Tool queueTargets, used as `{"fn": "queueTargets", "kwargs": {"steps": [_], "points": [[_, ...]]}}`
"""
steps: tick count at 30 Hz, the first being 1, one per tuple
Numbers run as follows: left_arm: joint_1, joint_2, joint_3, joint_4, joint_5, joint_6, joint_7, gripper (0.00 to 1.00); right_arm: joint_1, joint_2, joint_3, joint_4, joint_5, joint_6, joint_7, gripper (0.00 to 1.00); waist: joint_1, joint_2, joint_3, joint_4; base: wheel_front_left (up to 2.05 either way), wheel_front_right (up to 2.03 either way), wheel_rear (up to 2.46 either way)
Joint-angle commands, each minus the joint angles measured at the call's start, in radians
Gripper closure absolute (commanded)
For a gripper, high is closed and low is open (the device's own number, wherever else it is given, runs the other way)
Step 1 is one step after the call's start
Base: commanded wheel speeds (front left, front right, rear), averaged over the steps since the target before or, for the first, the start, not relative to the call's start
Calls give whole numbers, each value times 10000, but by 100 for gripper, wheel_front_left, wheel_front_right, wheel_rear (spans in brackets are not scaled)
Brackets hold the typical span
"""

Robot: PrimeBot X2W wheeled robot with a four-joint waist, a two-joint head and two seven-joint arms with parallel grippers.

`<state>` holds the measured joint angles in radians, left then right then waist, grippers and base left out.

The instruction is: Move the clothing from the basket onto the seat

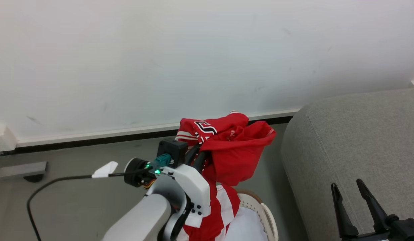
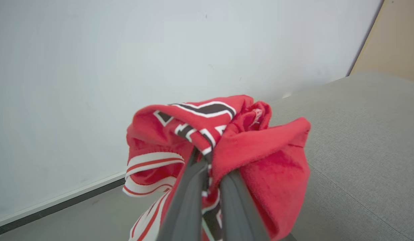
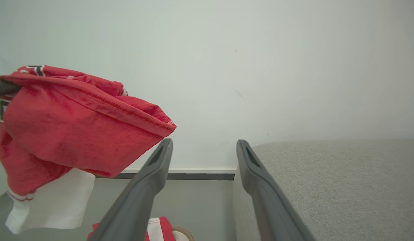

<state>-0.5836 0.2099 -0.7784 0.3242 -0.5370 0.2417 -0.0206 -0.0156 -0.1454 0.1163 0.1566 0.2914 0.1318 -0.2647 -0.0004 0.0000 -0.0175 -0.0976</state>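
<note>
You hold a red garment (image 1: 233, 150) pinched in your left pincer (image 2: 209, 160), up above the basket (image 1: 262, 206), not yet over the sofa (image 1: 344, 144). Your right pincer (image 1: 346, 184) stands wide and empty. More striped cloth (image 1: 223, 204) seems left in the basket.

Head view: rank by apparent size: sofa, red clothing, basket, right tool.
1. light-grey fabric sofa
2. bright red striped clothing
3. open right tool and cream perforated plastic basket: unranked, since the tool is close to the camera and the basket is mostly hidden.
</note>
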Motion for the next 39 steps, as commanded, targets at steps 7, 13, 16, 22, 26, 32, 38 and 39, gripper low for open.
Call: {"fn": "queueTargets", "kwargs": {"steps": [7,13,16,22,26,32,38,39], "points": [[484,545,46,-1318,-83,369,435,100,-207,-586,370,-326,-134,-21,4,0,4,0,-149,35,0,0,0],[625,687,-48,-1886,-73,481,642,100,-940,-2289,1921,-867,258,-21,4,0,4,0,-144,51,0,0,0],[641,699,-97,-1987,-74,512,705,100,-1543,-3497,3184,-1047,653,-21,4,0,4,0,-150,72,0,0,0],[645,577,-210,-2032,-125,449,677,100,-2937,-5048,5325,-1448,1612,-21,514,0,4,0,-168,117,0,0,0],[544,437,-350,-1951,-132,353,679,100,-4240,-5601,6850,-1647,2370,-21,956,0,4,0,-180,180,0,0,0],[406,226,-593,-1858,-138,187,697,100,-6105,-5557,8983,-1232,2977,-21,1246,0,4,0,-228,336,0,0,0],[232,-9,-894,-1765,-55,-14,763,100,-7615,-5107,10670,-211,3512,-21,1245,0,4,0,-271,554,0,0,0],[207,-51,-935,-1769,-64,-60,759,100,-7772,-4997,10877,-4,3671,-21,1242,0,4,0,-275,595,0,0,0]]}}
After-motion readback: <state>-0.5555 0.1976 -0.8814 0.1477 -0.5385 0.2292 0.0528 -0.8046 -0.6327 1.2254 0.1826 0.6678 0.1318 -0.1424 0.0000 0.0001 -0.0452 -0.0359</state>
